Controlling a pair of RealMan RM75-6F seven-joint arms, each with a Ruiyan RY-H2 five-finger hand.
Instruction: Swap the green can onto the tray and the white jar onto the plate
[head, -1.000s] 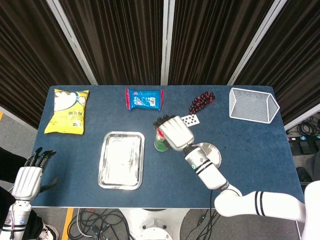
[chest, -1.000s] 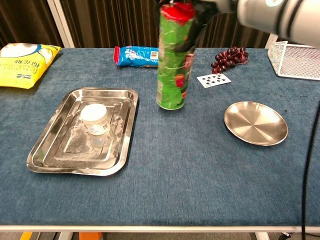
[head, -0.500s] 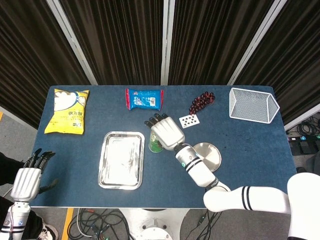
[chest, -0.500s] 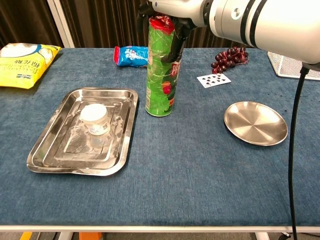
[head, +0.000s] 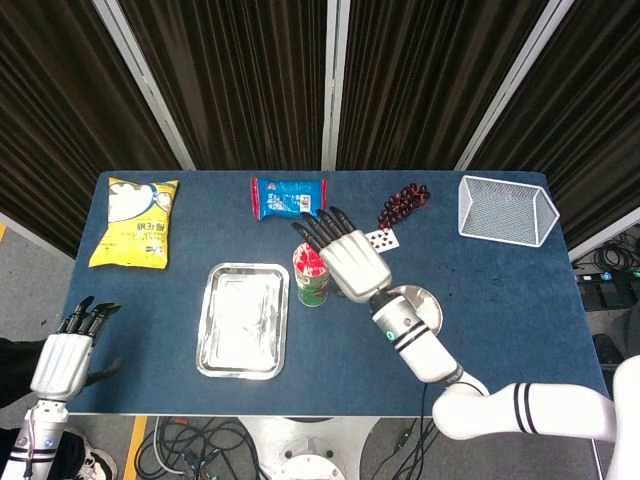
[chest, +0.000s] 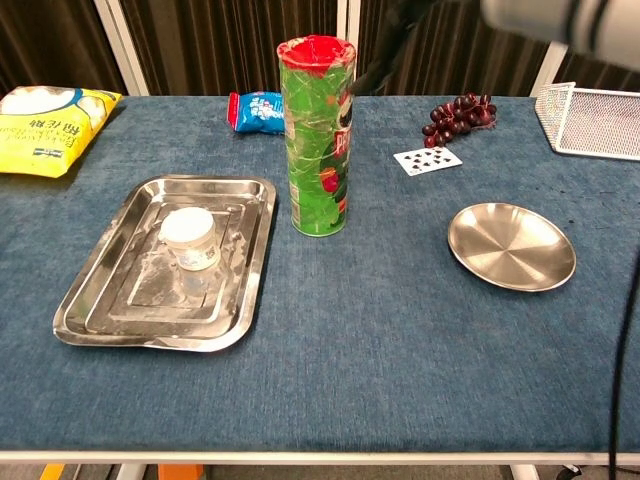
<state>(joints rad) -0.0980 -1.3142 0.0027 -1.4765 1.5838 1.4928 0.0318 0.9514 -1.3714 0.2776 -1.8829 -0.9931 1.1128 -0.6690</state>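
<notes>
Blue table (chest: 400, 350) with a green can (chest: 318, 140) standing upright beside a metal tray (chest: 100, 300).

The can has a red lid and stands on the cloth just right of the tray, not on it. A white jar (chest: 189, 238) sits inside the tray, near its middle. A round steel plate (chest: 511, 246) lies bare to the right, well apart from the can. Along the far edge are a yellow bag (chest: 48, 115), a blue packet (chest: 255, 110) partly behind the can, dark grapes (chest: 457, 112), a playing card (chest: 428, 159) and a white wire basket (chest: 598, 122). Dark fingers (chest: 385, 55) and part of a pale arm (chest: 560, 18) show blurred at the top, above the can's right side.
</notes>
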